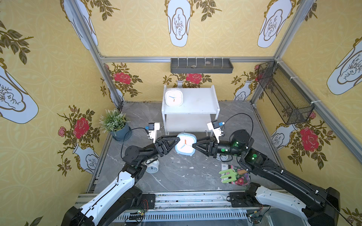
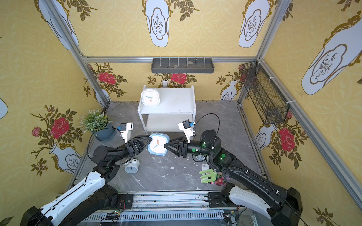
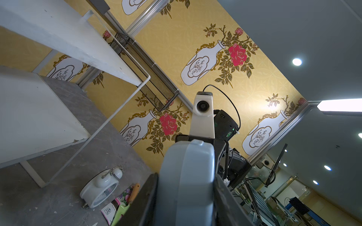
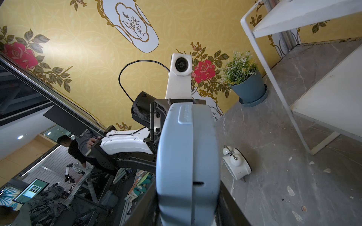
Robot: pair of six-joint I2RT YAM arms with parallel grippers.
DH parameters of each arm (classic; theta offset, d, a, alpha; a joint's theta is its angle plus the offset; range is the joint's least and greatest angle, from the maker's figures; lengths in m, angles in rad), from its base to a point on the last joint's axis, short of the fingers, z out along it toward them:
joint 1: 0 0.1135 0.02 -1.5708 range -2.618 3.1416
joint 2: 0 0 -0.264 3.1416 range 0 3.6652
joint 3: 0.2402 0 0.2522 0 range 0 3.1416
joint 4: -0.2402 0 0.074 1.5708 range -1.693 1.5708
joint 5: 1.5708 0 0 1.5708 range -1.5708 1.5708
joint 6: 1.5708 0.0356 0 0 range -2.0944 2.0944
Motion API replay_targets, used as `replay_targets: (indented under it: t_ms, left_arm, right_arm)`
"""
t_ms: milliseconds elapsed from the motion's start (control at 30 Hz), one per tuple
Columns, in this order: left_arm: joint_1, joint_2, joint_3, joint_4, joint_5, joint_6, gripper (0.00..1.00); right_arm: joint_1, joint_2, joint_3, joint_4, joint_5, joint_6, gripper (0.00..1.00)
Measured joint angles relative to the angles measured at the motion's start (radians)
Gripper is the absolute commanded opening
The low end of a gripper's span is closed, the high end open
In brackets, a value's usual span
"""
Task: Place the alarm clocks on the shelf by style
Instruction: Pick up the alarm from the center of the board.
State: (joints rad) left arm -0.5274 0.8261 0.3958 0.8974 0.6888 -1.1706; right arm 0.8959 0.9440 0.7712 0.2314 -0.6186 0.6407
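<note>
You have the light blue clock (image 1: 185, 145) caught between both grippers, just in front of the shelf (image 1: 199, 101) and well above its lower board. Your left gripper (image 1: 176, 140) comes at it from one side with its jaws clamped on the clock. In the left wrist view the clock's pale body fills the gap between the dark fingers (image 3: 145, 199). Your right gripper (image 1: 195, 146) meets the clock from the opposite side. The right wrist view shows its fingers (image 4: 229, 205) pressed against the clock's two broad sides, so it too is clamped on that clock. In both top views the clock's face is turned up toward the camera.

The white rounded-square clock (image 1: 174, 97) stands on the shelf's top board, at the end nearer your left arm. The rest of that board is bare white.

One twin-bell clock (image 1: 152, 167) stands upright on the grey marbled tabletop (image 1: 176, 176), well in front of the shelf on your left arm's side and partly under that arm. The other twin-bell clock (image 3: 100, 188) stands in front of the shelf on your right arm's side. That arm mostly hides it in the top views.

A green toy garden fork (image 1: 228, 176) rests on a flowered seed packet (image 1: 242, 179), further out from the shelf than that second twin-bell clock. A potted plant (image 1: 115, 123) stands beside the shelf on your left arm's side.
</note>
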Motion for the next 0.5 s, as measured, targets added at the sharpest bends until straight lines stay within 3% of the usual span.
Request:
replay_targets:
  t_ms: [100,167,233,333,500]
  left_arm:
    - [0.001,0.005,0.002,0.007,0.001,0.0,0.1]
    - [0.001,0.009,0.002,0.008,0.002,0.0,0.16]
    - [0.001,0.009,0.002,0.009,0.002,0.0,0.31]
    - [0.001,0.005,0.002,0.006,0.0,0.005,0.62]
    - [-0.001,-0.023,0.049,-0.137,-0.013,0.053,0.79]
  right_arm:
    - [-0.002,0.006,0.012,-0.015,-0.002,-0.008,0.39]
    - [-0.003,0.008,0.019,-0.028,-0.003,-0.011,0.37]
    - [-0.003,0.009,0.027,-0.044,-0.004,-0.015,0.37]
    - [-0.003,0.009,0.035,-0.057,-0.004,-0.022,0.37]
    - [-0.001,0.005,0.09,-0.138,-0.001,-0.067,0.36]
